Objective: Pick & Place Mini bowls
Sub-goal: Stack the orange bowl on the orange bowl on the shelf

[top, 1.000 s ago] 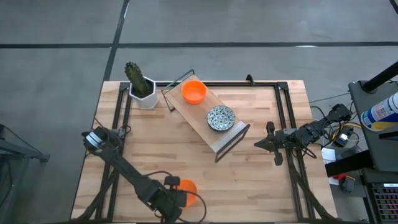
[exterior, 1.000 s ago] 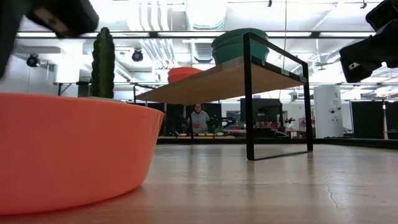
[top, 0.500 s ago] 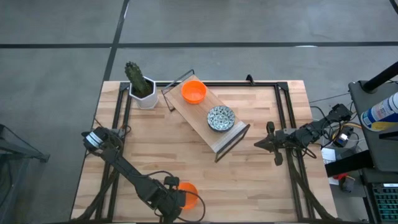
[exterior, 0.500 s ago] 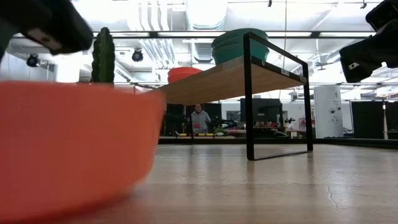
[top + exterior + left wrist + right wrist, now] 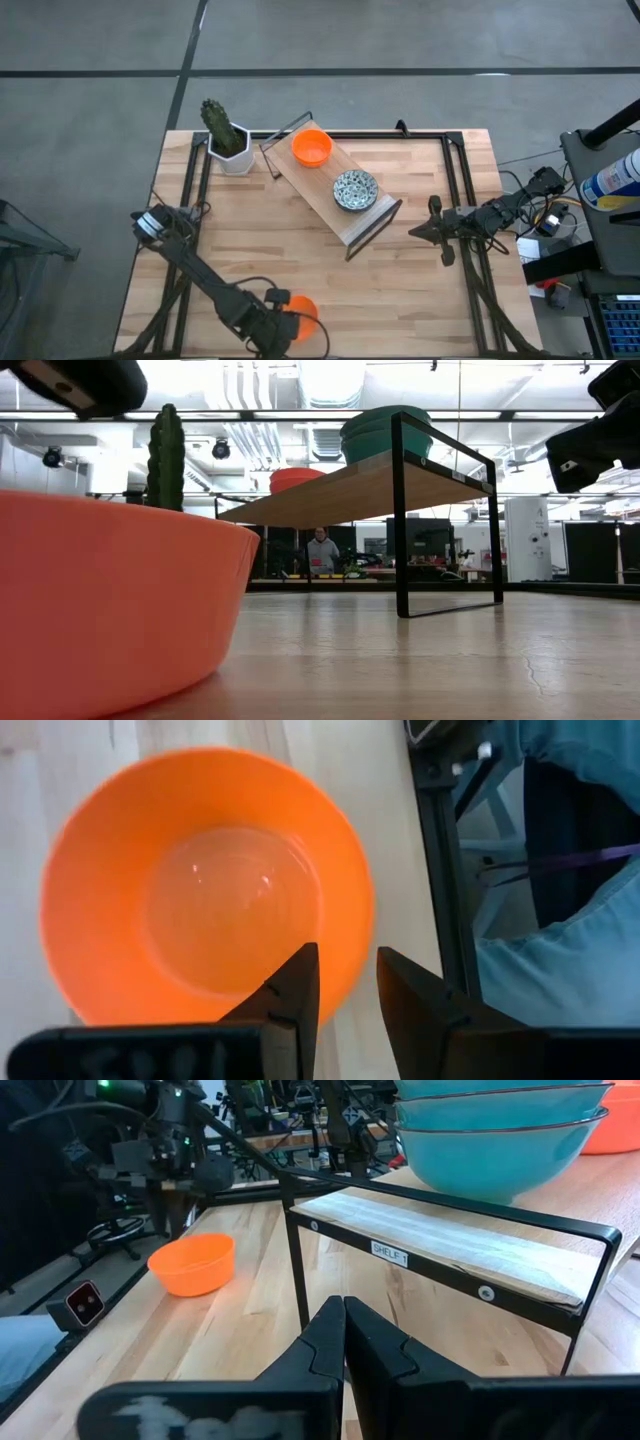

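Observation:
A plain orange mini bowl [image 5: 302,310] sits near the table's near edge; it fills the left of the low view [image 5: 110,610] and shows in the right wrist view [image 5: 192,1263]. My left gripper [image 5: 283,314] [image 5: 348,960] is part open at its rim. On the wooden shelf [image 5: 322,185] rest another orange bowl [image 5: 311,147] and a stack of patterned bowls [image 5: 355,189], teal on the outside [image 5: 500,1130]. My right gripper [image 5: 414,232] [image 5: 344,1305] waits shut, to the right of the shelf, touching nothing. My left gripper straddles the orange bowl's rim [image 5: 352,925], one finger [image 5: 292,990] inside the bowl and the other finger [image 5: 420,1005] outside its wall. The fingers come from above, pointing down. The bowl stays upright; whether its base touches the table I cannot tell.
A white hexagonal pot with a cactus [image 5: 228,145] stands at the far left corner. The shelf's black metal frame [image 5: 400,510] stands slantwise mid-table. Black rails [image 5: 462,200] run along the table's sides. Bare wood lies between the shelf and the near edge. A person stands far off in the room [image 5: 321,550].
My left gripper has moved toward the table's near edge, taking the orange bowl along with it. In the low view the bowl blurred in motion and now looms larger and closer. The right arm has kept still.

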